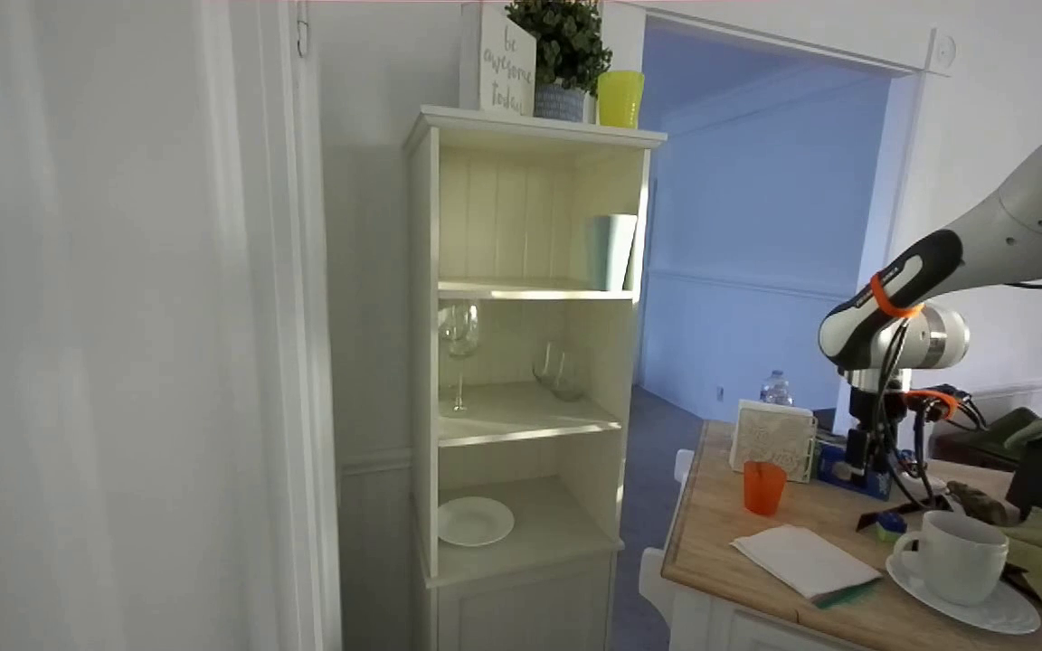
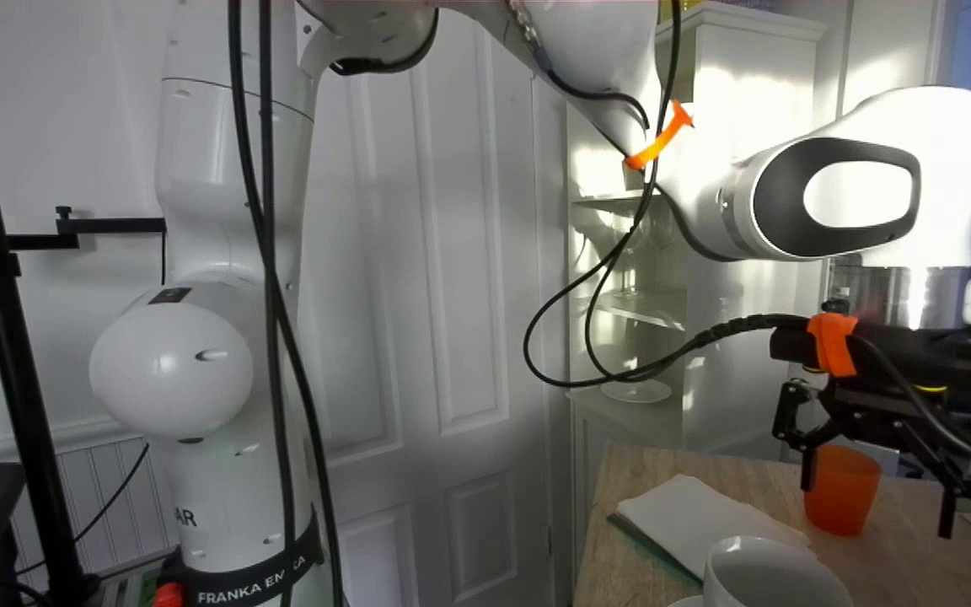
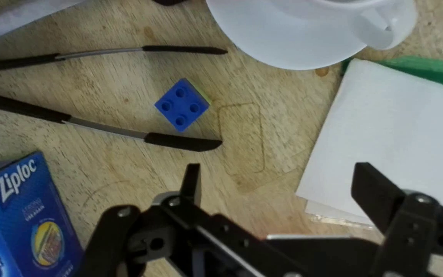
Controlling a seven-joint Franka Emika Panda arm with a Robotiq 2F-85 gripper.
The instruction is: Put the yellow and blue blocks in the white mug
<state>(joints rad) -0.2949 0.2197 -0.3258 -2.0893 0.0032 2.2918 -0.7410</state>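
- Lettering in white on the blue box (image 3: 25,223) in the wrist view reads "Ziploc", with "USE AGAIN" in small print beneath; on its other face only the letters "al" show within the frame.
- Sign (image 1: 508,68) on top of the white cabinet (image 1: 503,212): "be awesome today".
- Black band (image 2: 228,582) round the robot's base: "FRANKA EM KA", a cable (image 2: 285,472) crossing one letter. Just above it, "AR" shows on the white housing.
- Gripper (image 3: 277,173): released, its two fingers (image 3: 191,184) spread well apart above the wooden table (image 3: 129,169).
- Blue block (image 3: 182,104), four studs upward, sits on the yellow block (image 1: 888,534). The pair is on the table, near the saucer (image 1: 1014,612) and, in the wrist view, between two slender dark arms with silver middles.
- White mug (image 1: 964,556): upright on that saucer, in both exterior views, apart from the blocks.
- White paper stack (image 1: 806,553) beside the saucer, and an orange cup (image 1: 762,488) farther along the table.
- Clear bottle (image 1: 775,389): any print too small to read.
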